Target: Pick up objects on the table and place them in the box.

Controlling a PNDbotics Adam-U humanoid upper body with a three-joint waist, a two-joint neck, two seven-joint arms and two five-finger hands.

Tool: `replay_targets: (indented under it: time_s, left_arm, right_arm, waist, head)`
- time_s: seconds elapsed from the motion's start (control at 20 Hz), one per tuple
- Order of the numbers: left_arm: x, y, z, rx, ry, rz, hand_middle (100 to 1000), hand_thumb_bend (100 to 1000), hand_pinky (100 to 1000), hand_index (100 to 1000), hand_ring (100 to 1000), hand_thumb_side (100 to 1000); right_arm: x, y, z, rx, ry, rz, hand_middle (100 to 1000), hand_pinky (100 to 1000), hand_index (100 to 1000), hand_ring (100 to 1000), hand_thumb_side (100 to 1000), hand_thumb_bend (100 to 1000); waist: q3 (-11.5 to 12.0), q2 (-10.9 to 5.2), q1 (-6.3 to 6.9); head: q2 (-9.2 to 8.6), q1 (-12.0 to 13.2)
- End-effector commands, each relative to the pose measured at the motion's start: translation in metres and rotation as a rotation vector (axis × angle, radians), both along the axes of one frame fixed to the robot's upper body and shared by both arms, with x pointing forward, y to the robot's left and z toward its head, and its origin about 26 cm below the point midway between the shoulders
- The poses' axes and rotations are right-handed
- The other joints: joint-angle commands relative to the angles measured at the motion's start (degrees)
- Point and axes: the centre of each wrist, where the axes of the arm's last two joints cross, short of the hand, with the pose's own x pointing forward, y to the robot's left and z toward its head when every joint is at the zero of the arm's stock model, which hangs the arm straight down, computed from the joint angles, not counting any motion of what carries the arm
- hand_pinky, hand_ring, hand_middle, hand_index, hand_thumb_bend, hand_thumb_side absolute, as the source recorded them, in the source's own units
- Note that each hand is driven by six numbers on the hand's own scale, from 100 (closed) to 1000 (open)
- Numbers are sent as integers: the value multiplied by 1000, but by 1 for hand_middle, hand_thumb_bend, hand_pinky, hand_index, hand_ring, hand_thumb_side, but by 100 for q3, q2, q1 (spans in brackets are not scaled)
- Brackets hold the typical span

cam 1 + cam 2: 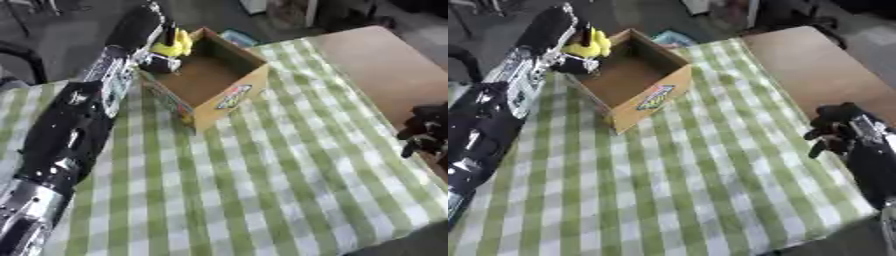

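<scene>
While left hand grips a yellow object at the box rim, right hand curled, holding nothing.

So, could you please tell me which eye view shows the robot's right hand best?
The right eye view: the right hand shows whole there, with its forearm, curled and holding nothing at the table's right edge. In the left eye view it is cut off by the frame's right edge.
</scene>
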Motion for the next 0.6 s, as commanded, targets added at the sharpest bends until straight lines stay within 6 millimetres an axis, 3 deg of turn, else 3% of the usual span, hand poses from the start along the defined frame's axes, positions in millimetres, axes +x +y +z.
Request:
replay_targets:
  time_s: [0.05,0.25,0.6]
  left_arm:
    - [-1,2,18,-10,-79,-7,134,539,369,316,220,100]
    - [-1,2,17,-57,-159,-26,163,513,380,319,240,100]
    - [3,14,0,-66,-187,21,259,393,445,425,329,100]
  right_arm:
    - [1,1,9,-10,-29,17,564,402,698,569,693,100]
    - [3,5,13,-10,-41,33,564,402,698,569,702,100]
    - [5,12,19,-17,-57,52,563,400,698,568,749,100]
  waist:
    - [-53,-62,-21]
    - [-215,23,30]
    - [-559,230,172]
  head:
    - [-61,33]
    - [-147,90]
    - [-361,191]
